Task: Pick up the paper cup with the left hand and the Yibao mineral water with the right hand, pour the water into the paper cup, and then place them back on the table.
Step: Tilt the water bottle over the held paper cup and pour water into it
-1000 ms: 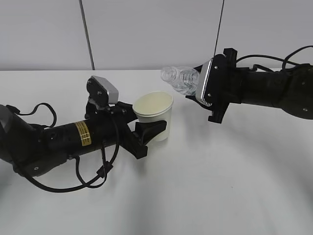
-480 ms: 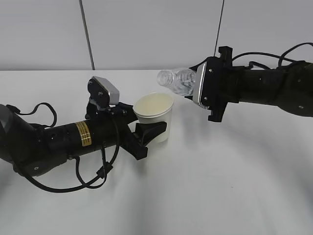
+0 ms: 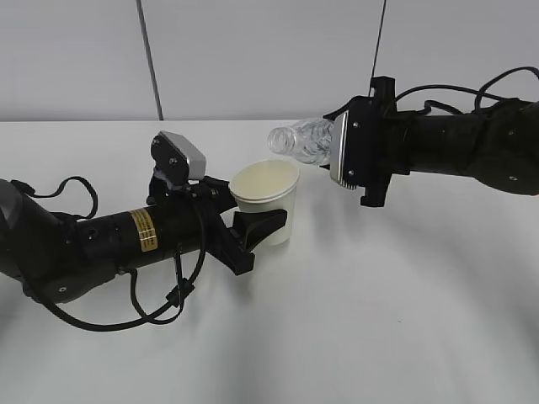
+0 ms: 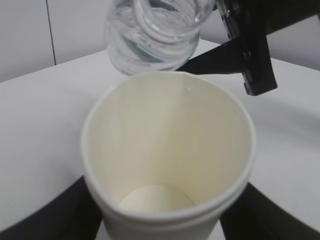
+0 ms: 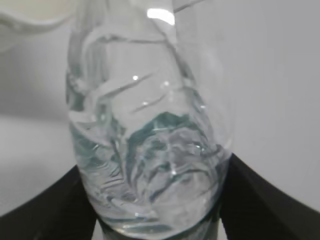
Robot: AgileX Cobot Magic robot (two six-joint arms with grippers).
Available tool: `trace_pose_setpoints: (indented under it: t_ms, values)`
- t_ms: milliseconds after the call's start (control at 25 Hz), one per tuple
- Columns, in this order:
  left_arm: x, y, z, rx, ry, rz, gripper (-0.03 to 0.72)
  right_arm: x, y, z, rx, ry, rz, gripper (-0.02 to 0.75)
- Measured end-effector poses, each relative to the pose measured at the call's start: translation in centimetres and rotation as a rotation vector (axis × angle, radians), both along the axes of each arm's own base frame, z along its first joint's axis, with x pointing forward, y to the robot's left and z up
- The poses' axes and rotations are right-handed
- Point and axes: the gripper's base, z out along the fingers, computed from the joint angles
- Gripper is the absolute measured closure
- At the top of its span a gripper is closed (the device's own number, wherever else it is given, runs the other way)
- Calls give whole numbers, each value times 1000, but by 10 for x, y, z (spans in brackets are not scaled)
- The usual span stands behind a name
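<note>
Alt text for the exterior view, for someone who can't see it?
Right claw holds a clear water bottle tipped sideways, mouth above an empty paper cup gripped by the left claw on a white table.

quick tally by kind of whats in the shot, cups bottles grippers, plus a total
paper cup: 1, cream-white, held by the left hand
Yibao mineral water: 1, clear bottle, tipped with its open mouth toward the cup, held by the right hand
grippers: 2, both black
total: 4, all over the white table
</note>
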Motion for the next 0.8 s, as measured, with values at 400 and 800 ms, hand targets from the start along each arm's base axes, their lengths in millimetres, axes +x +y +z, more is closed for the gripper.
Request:
trace_pose_setpoints:
  t_ms: [400,800]
  values:
    - [0,0,0,1,3,1,264,0,0,-1,-55,-22,19,249]
    - [0,0,0,0,3,1,264,2,0,2,-81,-48,32,249]
